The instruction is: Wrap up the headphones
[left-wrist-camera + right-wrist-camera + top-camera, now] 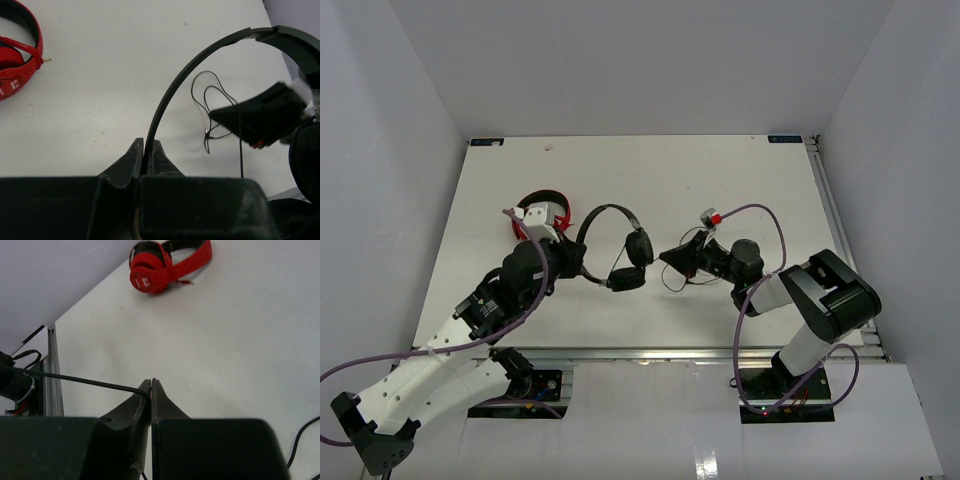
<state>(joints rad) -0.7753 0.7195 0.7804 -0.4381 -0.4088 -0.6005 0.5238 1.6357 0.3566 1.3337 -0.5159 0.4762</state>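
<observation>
The black headphones [620,250] hang in the air over mid-table, with the thin headband [608,209] arched toward the back and both round earcups [640,247] close together. My left gripper [578,265] is shut on the headband's left end; in the left wrist view the band [170,95] rises from between the fingertips of this gripper [144,147]. My right gripper [667,257] sits just right of the earcups, shut on the thin dark cable [75,380], which runs off left from the tips of this gripper [151,385]. Loose cable loops [207,100] lie on the table below it.
Red-and-black headphones [542,210] lie at the back left, beside my left wrist, and show in both wrist views [20,60] [165,265]. A metal rail [835,230] runs along the table's right edge. White walls enclose the table.
</observation>
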